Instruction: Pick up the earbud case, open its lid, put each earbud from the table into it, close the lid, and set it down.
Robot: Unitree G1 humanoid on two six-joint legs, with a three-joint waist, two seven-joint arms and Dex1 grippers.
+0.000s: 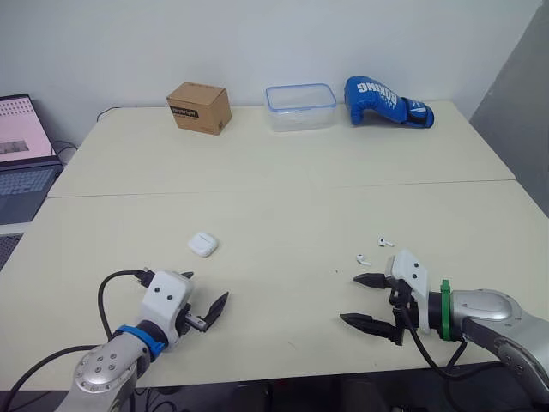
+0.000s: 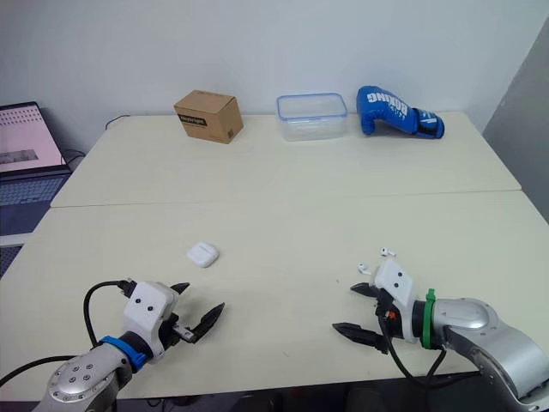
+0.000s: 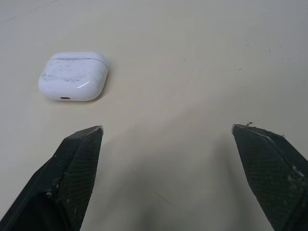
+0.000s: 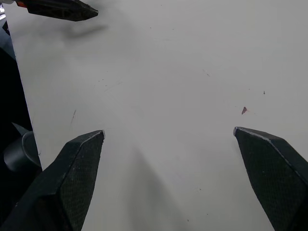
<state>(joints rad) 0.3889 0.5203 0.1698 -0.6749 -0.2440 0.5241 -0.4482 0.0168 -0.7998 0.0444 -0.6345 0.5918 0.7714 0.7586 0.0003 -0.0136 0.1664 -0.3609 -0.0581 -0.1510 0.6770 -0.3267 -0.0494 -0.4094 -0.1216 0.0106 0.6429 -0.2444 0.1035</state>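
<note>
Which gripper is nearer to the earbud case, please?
Left. The left gripper hovers just short of the earbud case; the right gripper is across the table, by the earbuds.

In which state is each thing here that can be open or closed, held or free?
earbud case: lid closed, lying on the table, not held.
earbuds: both loose on the table, outside the case.
left gripper: open, empty.
right gripper: open, empty.
cardboard box: closed.
laptop: open, screen lit.

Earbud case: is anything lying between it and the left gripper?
Nothing. In the left wrist view, the stretch of table between the open left gripper and the closed earbud case is bare.
</note>
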